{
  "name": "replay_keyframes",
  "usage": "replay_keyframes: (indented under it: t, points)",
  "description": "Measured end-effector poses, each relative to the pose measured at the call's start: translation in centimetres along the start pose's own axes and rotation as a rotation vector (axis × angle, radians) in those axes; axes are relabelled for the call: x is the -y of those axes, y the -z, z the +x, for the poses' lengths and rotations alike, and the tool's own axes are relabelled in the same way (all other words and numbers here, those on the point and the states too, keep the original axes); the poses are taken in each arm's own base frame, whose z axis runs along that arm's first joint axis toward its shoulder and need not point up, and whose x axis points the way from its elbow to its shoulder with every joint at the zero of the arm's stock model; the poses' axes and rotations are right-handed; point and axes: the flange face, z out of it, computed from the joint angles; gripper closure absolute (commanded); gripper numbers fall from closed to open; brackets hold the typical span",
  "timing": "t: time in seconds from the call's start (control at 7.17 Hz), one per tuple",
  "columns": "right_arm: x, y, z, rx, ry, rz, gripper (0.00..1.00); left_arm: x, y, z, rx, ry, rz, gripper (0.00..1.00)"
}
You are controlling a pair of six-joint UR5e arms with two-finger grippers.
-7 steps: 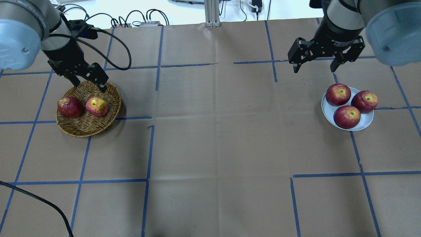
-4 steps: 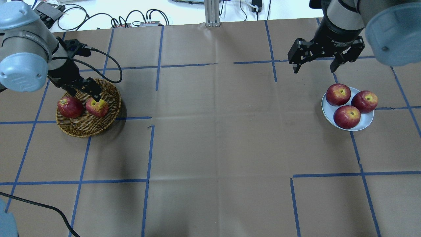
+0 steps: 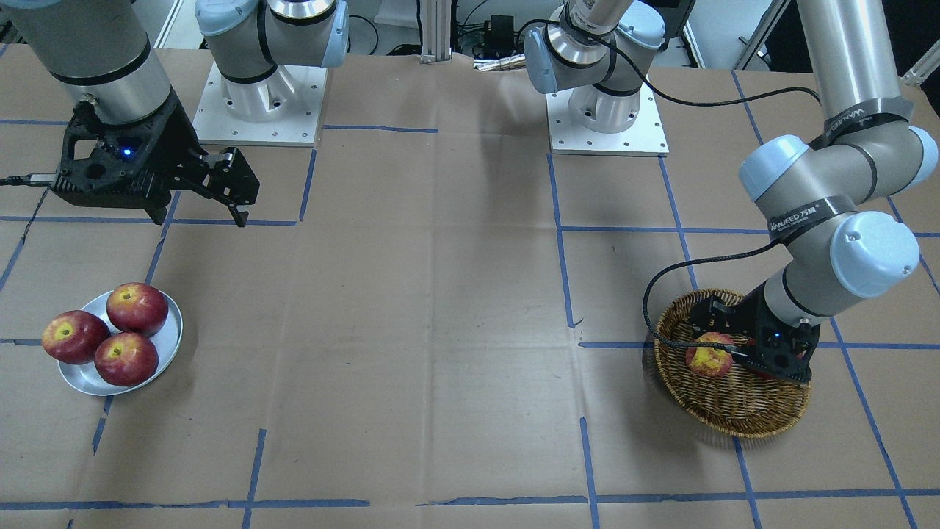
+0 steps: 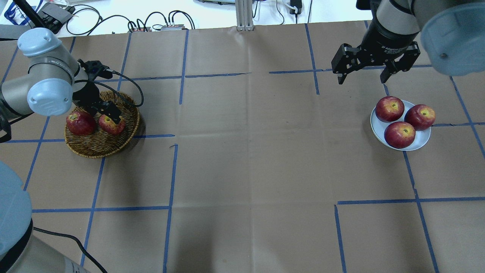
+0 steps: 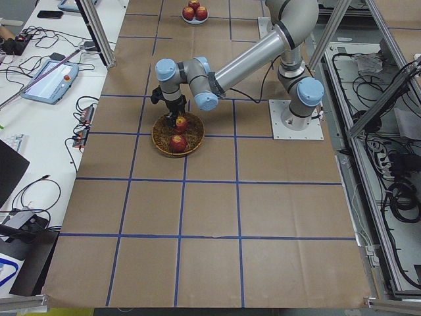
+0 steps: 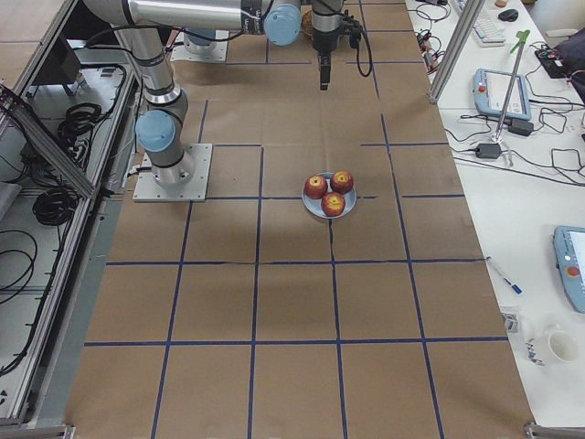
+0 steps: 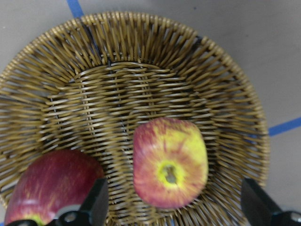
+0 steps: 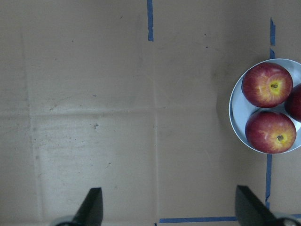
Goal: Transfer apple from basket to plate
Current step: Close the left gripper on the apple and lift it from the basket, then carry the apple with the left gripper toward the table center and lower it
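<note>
The apple (image 4: pixel 112 125), red-streaked with a large yellow patch, lies in the wicker basket (image 4: pixel 102 147) at the table's left. It also shows in the left wrist view (image 7: pixel 170 162) and the front view (image 3: pixel 709 358). My left gripper (image 4: pixel 110 118) is open and above the basket, its fingers still higher than the apple. I see no grip on it. The pale blue-white plate (image 4: pixel 418 143) sits at the right. My right gripper (image 4: pixel 363 76) is open and empty, hovering behind the plate.
A uniformly dark red apple (image 4: pixel 80 123) lies in the basket just left of the yellow-patched one, close to my left finger. Three dark red apples (image 4: pixel 399 134) fill most of the plate (image 8: pixel 236 125). Brown paper with blue tape lines covers the table.
My left arm has come down and forward toward the basket, bringing the open gripper from above the far rim to above the apple. The right arm has not moved.
</note>
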Motion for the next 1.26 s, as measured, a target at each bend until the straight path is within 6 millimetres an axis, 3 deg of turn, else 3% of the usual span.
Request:
replay_keyframes:
  t: [0.14,0.28,0.56,0.7,0.84,0.98,1.12,1.26]
  points:
    - [0.0,0.0,0.0,0.0,0.001,-0.001,0.0,0.2,-1.1,-0.1,-0.009,0.0,-0.008,0.46]
    - [0.0,-0.1,0.0,-0.001,0.003,-0.002,0.0,0.2,-1.5,-0.1,-0.014,0.002,-0.012,0.62]
    - [0.0,0.0,0.0,0.0,0.005,0.0,0.0,0.4,-1.0,0.2,-0.004,0.002,-0.012,0.68]
    - [0.0,0.0,0.0,0.0,0.006,0.0,0.0,0.6,0.6,1.1,0.006,0.006,-0.008,0.68]
    - [0.0,0.0,0.0,0.0,0.006,0.0,0.0,1.0,3.2,3.2,0.012,0.021,-0.002,0.68]
    - [0.0,0.0,0.0,0.0,0.006,0.0,0.0,1.8,5.9,7.0,0.018,0.038,0.007,0.68]
    - [0.0,0.0,0.0,0.0,0.006,0.001,0.0,3.0,8.0,12.3,0.019,0.063,0.021,0.67]
    - [0.0,0.0,0.0,0.0,0.006,0.001,0.0,4.2,8.9,17.7,0.004,0.106,0.036,0.67]
